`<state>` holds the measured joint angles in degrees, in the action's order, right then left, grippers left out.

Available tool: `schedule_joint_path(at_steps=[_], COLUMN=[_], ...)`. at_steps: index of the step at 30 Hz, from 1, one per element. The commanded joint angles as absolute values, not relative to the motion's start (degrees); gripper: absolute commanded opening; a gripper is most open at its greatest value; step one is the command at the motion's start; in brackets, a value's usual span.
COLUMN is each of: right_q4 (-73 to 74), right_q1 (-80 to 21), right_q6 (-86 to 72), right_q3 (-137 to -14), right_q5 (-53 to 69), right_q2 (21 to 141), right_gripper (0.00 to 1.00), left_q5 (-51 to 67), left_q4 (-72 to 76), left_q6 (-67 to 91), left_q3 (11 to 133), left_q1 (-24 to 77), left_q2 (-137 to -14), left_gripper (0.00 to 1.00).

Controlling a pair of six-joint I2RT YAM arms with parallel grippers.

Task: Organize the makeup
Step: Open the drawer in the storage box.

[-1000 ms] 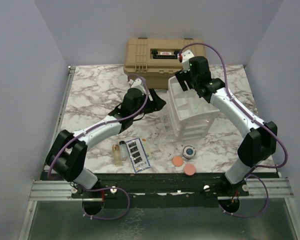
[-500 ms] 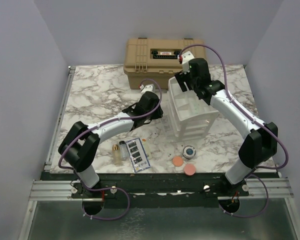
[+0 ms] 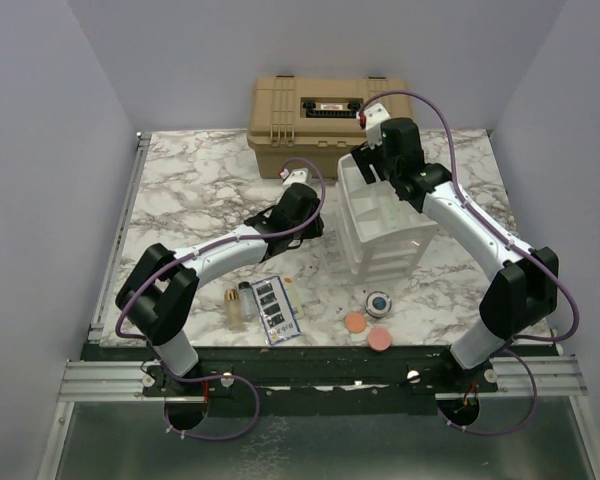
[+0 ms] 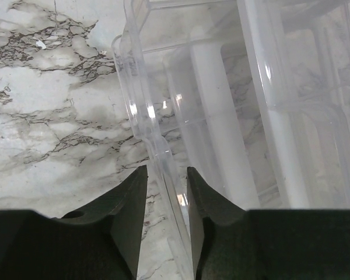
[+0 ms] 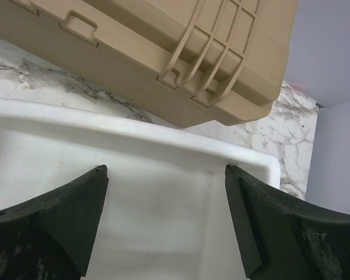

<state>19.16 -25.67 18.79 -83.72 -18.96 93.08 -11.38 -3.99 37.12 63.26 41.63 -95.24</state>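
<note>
Progress check: basically nothing is getting sorted yet. All the makeup I'm spotting is sitting loose on the table (image 3: pixel 185 190) near the front edge, apart from the white tiered organizer (image 3: pixel 380 240). That means the dark palette (image 3: pixel 277 310) with two tiny clear bottles (image 3: pixel 235 308) just left of it, then the small dark round jar (image 3: pixel 378 301), the orange disc (image 3: pixel 355 322) and the pink disc (image 3: pixel 379 338) further right. I'm not seeing anything lying in the tiers, and no tube or curler is showing up anywhere.

Left pincer (image 4: pixel 165 175) is sitting narrow, straddling the organizer's clear side wall, and I can't tell if it's actually pinching. Right pincer (image 5: pixel 166 175) is hanging wide over the back of the top tier, just beside the tan hard case (image 3: pixel 280 110), and isn't holding anything. I'm guessing they're dealing with the organizer first, so every piece is waiting.

Writing-wise, the case is wearing a dark label strip on its lid, but it's too small to read.
</note>
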Motion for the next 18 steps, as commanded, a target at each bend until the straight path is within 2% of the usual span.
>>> schedule_joint_path(at_steps=[1,7,15,18], right_q4=[24.68,29.89,32.06,29.93], right_q1=[-24.59,-24.59,-23.56,-22.67], right_q6=[18.37,14.07,8.90,4.34], right_q3=[-86.79,-93.36,-98.60,-98.95], right_q5=[-15.03,-9.91,-8.33,-13.31], right_q2=[91.03,91.49,89.62,86.99], right_gripper=[0.88,1.00,1.00,1.00], left_q5=[-11.28,-8.66,-7.91,-8.25], left_q4=[-7.66,-6.33,-5.72,-5.44], left_q6=[35.93,35.97,35.78,35.70], left_q3=[62.95,63.81,63.76,62.95], left_q1=[41.36,41.36,41.37,41.39], left_q2=[-94.11,-92.88,-90.91,-89.51], left_gripper=[0.40,0.52,0.65,0.68])
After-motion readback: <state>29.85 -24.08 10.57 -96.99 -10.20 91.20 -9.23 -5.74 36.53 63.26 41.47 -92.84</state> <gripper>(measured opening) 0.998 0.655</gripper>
